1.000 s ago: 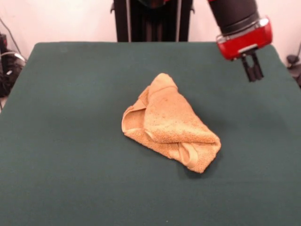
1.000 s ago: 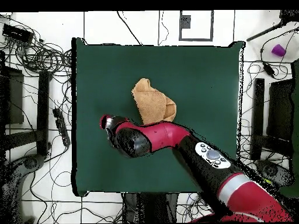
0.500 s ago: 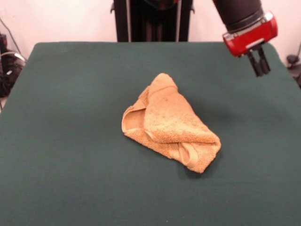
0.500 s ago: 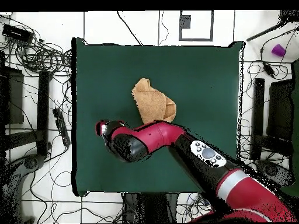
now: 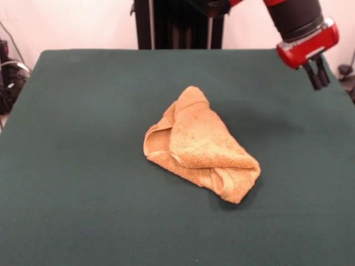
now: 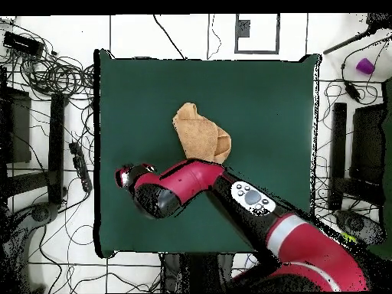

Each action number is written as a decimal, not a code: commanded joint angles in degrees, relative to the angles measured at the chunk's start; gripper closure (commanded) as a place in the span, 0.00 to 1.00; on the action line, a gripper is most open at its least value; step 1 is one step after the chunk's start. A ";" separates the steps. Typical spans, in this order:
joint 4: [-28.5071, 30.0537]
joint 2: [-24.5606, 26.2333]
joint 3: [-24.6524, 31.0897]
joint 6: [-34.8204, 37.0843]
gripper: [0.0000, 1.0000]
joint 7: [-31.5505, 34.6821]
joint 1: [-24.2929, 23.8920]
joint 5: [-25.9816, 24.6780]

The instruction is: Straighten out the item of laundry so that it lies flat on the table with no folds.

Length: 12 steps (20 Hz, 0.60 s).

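Golden-orange terry-cloth towel point(image 5: 198, 145): bunched in folds near the centre of the dark green felt-covered table point(image 5: 83, 166). Black gripper point(image 5: 318, 73) fingers close together, holding nothing — raised, well apart from the towel near the table's edge. Recommended: part the fingers, descend on an exposed corner, pinch one layer only — pull outward.

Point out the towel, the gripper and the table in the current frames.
towel point(image 5: 202, 141): front view, middle of its folded top layer.
gripper point(image 5: 318, 77): front view, between the two dark fingertips.
table point(image 5: 83, 166): front view, bare green cloth beside the towel.
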 commanded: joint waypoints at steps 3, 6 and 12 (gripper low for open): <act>-1.51 -8.59 -1.08 -3.41 1.00 1.34 2.08 -2.11; -2.44 -4.47 8.12 3.23 1.00 -6.63 -6.34 -0.49; -9.60 2.55 17.27 25.30 1.00 -22.90 -13.61 7.65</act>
